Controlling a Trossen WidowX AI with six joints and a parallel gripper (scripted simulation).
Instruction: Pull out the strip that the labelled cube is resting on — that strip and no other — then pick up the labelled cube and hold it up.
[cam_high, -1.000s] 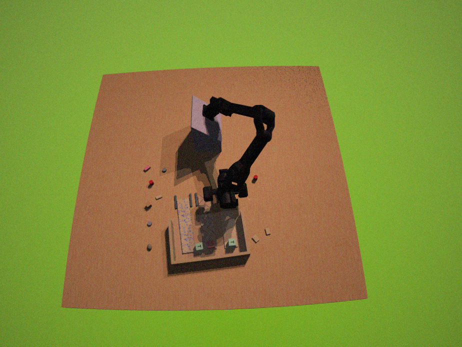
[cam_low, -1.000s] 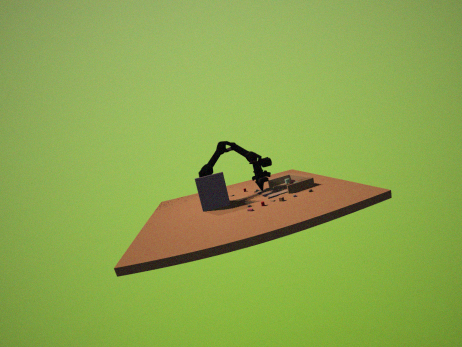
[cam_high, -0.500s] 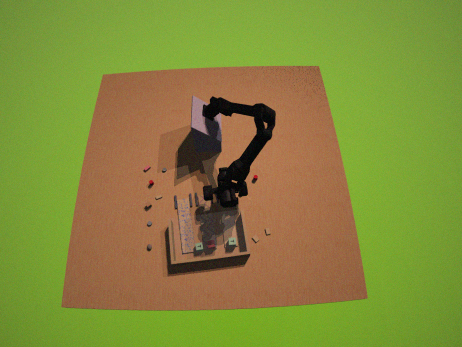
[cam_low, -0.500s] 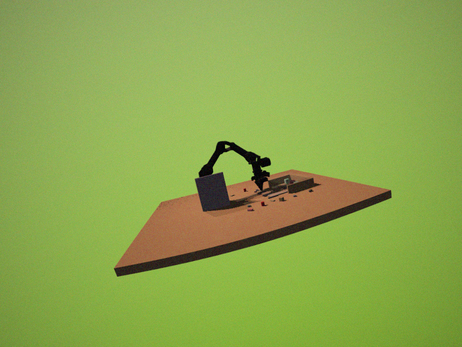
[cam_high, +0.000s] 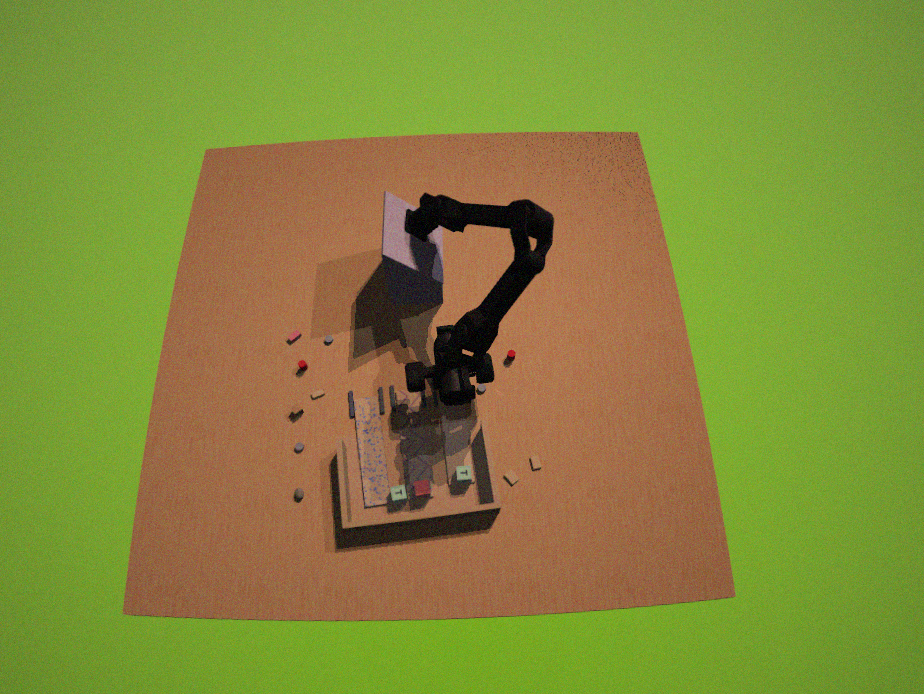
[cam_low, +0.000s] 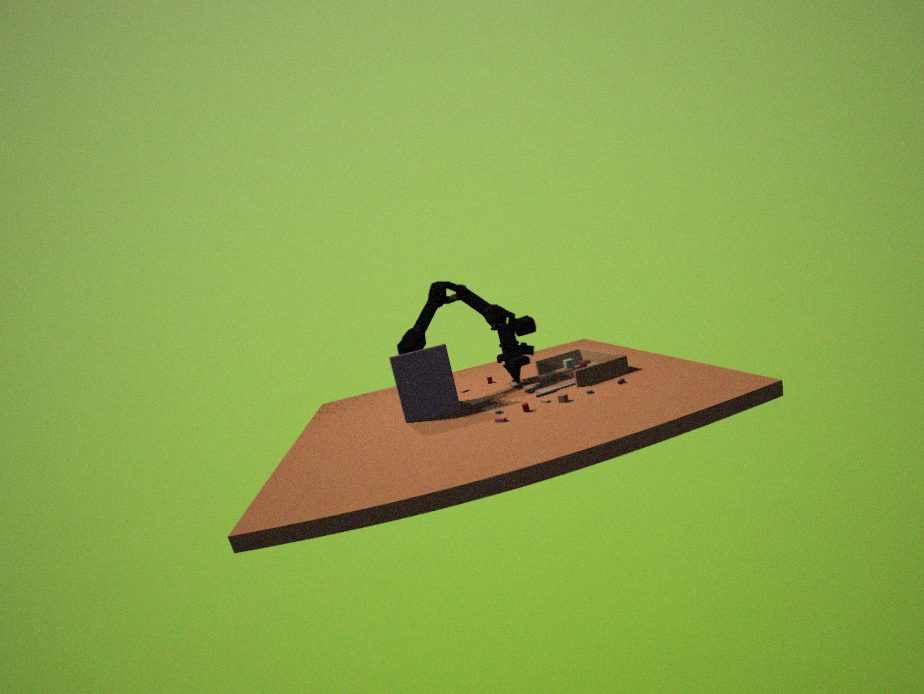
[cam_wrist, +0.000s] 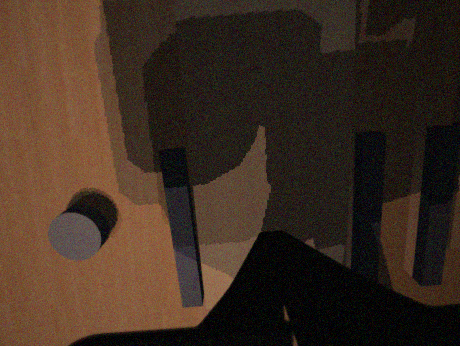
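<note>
A pale green cube marked T (cam_high: 463, 472) sits on the plain grey strip (cam_high: 457, 440) (cam_wrist: 225, 220) at the right of the open tray. Another green T cube (cam_high: 398, 493) stands between the speckled strip (cam_high: 371, 457) and a red cube (cam_high: 422, 487). The red cube is at the end of the middle strip (cam_high: 419, 469). My gripper (cam_low: 516, 381) (cam_wrist: 271, 242) is shut, with its tips low over the plain strip's near part, between two dark rails. The top view hides the tips under the hand. I see nothing clearly between the fingers.
Dark rails (cam_high: 351, 404) (cam_wrist: 180, 225) (cam_wrist: 367, 200) flank the strips. The tray's wooden wall (cam_high: 410, 527) (cam_low: 602, 371) rises around the far part. A large purple block (cam_high: 403, 239) (cam_low: 425, 383) stands by the arm's base. Small cylinders and blocks lie on both sides, including a grey cylinder (cam_wrist: 75, 236).
</note>
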